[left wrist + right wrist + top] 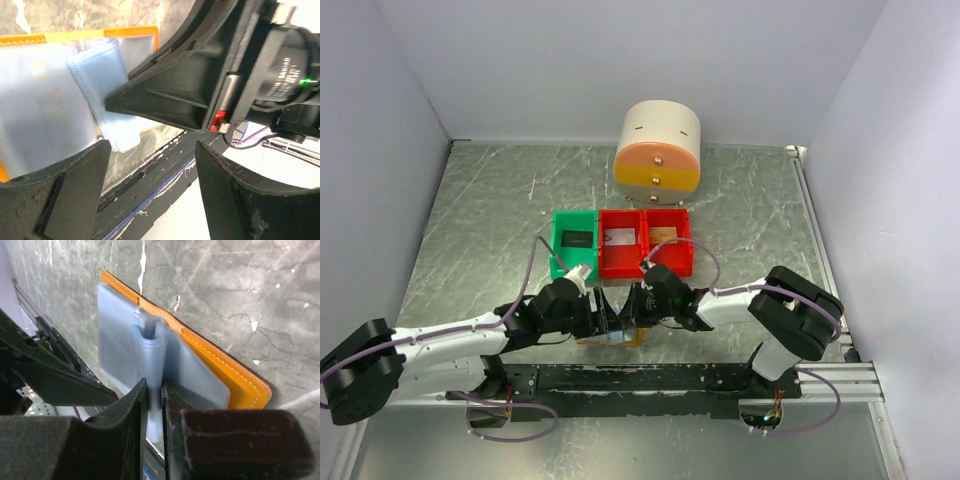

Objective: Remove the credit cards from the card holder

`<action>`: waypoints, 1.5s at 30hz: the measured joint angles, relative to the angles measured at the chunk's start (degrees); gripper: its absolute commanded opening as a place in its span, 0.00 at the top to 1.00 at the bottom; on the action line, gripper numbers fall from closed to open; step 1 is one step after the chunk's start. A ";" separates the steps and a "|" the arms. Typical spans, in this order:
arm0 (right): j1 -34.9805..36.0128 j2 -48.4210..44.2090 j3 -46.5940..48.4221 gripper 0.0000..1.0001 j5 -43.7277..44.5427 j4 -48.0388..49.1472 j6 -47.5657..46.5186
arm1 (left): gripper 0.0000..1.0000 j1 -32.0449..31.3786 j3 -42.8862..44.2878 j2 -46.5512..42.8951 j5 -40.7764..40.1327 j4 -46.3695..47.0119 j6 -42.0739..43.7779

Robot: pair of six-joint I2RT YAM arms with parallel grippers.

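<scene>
The card holder [240, 386] lies open on the table [480, 240], orange cover down and pale blue pockets up. It sits at the near edge between the two arms, at 6 o'clock from the bins. The right wrist view shows the grip best: the right gripper [154, 388] is clenched on one upright fold of the pale blue sleeve [150, 347], its fingers nearly together with the plastic squeezed between them. The left wrist view gives the other side. There a dark right finger [165, 97] presses against a loose sleeve leaf, and the orange rim runs along 12 o'clock. The left gripper [150, 146] is spread wide and grasps nothing — its fingers stand at 7 and 5 o'clock in that picture. I cannot tell whether any card sits inside the pockets.

The top view alone shows the rest. There is one holder and there are three bins in a row: one green bin [560, 262] and two red, a middle red bin [620, 268] and a right red bin [672, 266]. Each holds one flat piece — a dark piece [577, 238], a pale grey card [618, 237] and a gold card [663, 233]. One round cream-and-orange drawer unit [658, 150] stands at 12 o'clock.
</scene>
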 measured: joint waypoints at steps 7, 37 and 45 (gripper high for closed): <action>-1.07 0.48 -5.88 0.76 -2.23 10.91 5.68 | 0.19 0.02 0.92 -3.34 -3.96 -2.97 0.83; -4.72 -6.14 -18.27 0.39 -6.32 24.55 14.53 | 0.22 0.28 2.19 10.58 8.00 16.72 2.71; -5.18 -24.35 -14.47 0.37 3.39 -5.55 9.22 | 0.22 0.44 3.32 15.19 9.62 23.67 2.14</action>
